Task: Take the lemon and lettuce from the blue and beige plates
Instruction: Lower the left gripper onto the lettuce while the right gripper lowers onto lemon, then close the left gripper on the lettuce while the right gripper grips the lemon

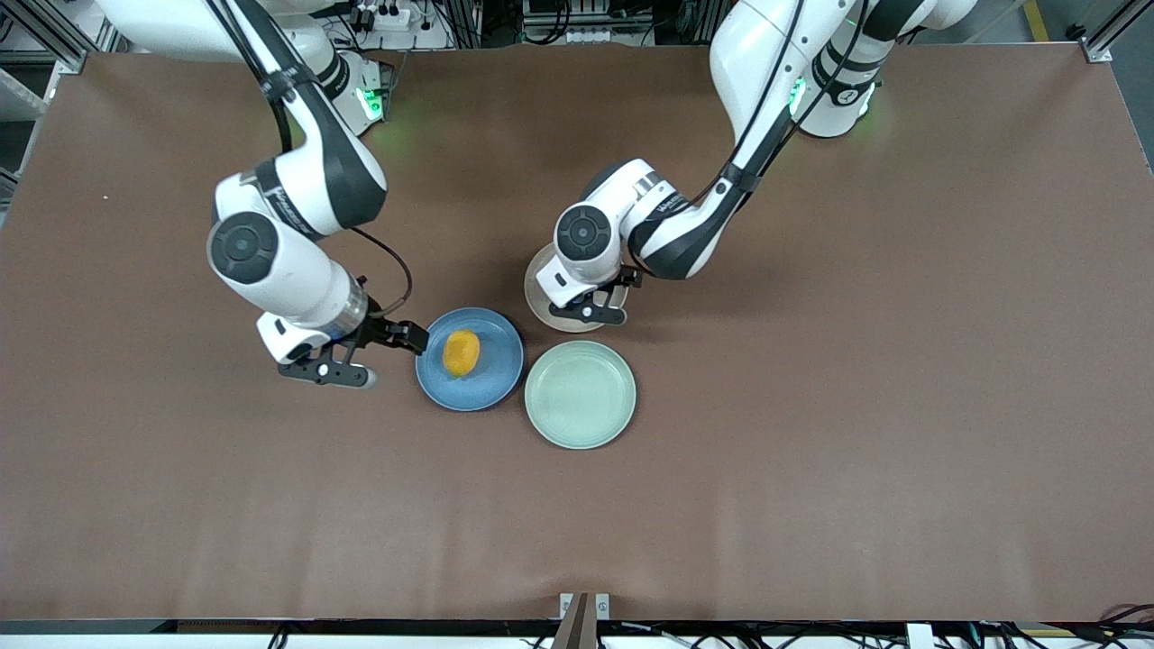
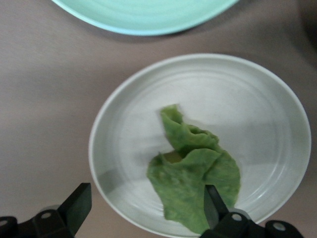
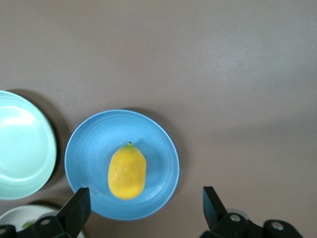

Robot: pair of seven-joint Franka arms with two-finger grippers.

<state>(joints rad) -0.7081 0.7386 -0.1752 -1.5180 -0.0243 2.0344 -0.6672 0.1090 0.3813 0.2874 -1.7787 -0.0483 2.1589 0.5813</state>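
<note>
The lemon (image 1: 462, 351) lies on the blue plate (image 1: 498, 362) near the table's middle. My right gripper (image 1: 365, 353) is open and empty, high beside that plate toward the right arm's end. In the right wrist view the lemon (image 3: 127, 171) sits on the blue plate (image 3: 89, 158), just ahead of the open gripper (image 3: 143, 201). My left gripper (image 1: 590, 302) hangs open over the beige plate (image 1: 538, 290) and hides the lettuce in the front view. The left wrist view shows the wrinkled green lettuce (image 2: 193, 171) on the beige plate (image 2: 247, 109), with the open gripper (image 2: 146, 203) straddling its edge.
An empty mint-green plate (image 1: 580, 394) lies nearer to the front camera than the beige plate, beside the blue one. It also shows in the left wrist view (image 2: 143, 12) and the right wrist view (image 3: 20, 144). Brown table all round.
</note>
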